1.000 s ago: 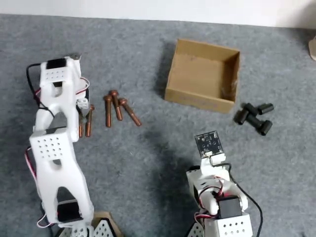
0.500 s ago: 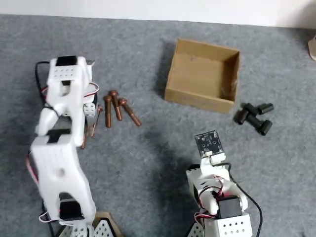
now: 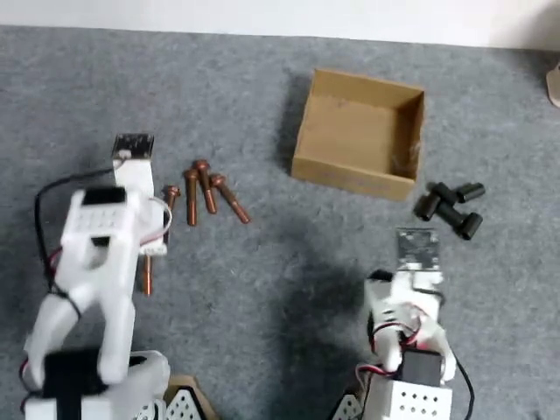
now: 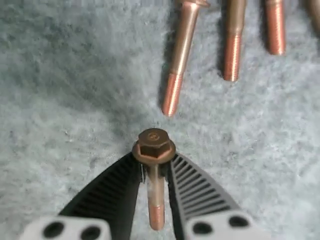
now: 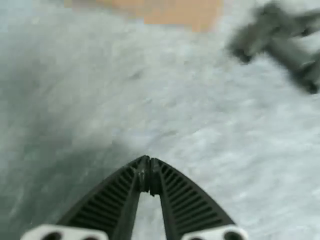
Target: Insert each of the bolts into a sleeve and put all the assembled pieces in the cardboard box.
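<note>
My left gripper [image 4: 154, 161] is shut on a copper bolt [image 4: 154, 150], hex head at the fingertips, lifted off the grey carpet. In the high view its threaded end [image 3: 147, 278] pokes out beside the left arm [image 3: 96, 236]. Several more bolts [image 3: 206, 191] lie side by side just beyond it, also seen as bolts [image 4: 179, 65] ahead of the fingers. The cardboard box [image 3: 354, 178] stands open at the back. Black sleeves [image 3: 451, 208] lie in a heap to its right. My right gripper [image 5: 149, 176] is shut and empty above bare carpet, short of the sleeves [image 5: 280, 40].
The right arm [image 3: 407, 315] stands at the front right, its camera board between it and the sleeves. A brown cardboard piece [image 3: 188, 394] lies by the left arm's base. A beige object [image 3: 553, 87] shows at the right edge.
The left arm has risen and drawn back toward its base, carrying one bolt away from the group. The right arm has swung right, toward the sleeves.
</note>
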You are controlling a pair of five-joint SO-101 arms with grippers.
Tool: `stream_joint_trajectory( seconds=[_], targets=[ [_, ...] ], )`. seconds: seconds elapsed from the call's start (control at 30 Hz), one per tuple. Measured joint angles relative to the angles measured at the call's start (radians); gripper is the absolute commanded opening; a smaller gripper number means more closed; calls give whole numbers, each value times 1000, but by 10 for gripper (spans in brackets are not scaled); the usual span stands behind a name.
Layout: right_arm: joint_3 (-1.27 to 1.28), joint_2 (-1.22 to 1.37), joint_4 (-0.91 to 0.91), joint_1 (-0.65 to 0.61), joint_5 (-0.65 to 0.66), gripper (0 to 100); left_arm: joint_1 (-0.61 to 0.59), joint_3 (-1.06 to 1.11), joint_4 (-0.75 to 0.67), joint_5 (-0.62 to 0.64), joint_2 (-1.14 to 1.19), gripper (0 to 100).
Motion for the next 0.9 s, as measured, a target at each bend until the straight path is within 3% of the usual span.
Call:
stream_joint_trajectory(
  seconds=[0.2,0.4,0.53,0.7,0.9],
  targets=[
    [0,0,-169,140,0,6,15,100,-68,2,-49,7],
    [-2,0,-175,221,0,10,54,181,-181,2,-49,7],
    [-14,20,-175,281,0,84,57,184,-196,-9,-49,7],
    [-129,230,-183,322,-23,103,57,233,-262,-35,-49,7],
    [-399,674,-227,324,-29,103,57,242,-279,-37,-49,7]
  ],
)
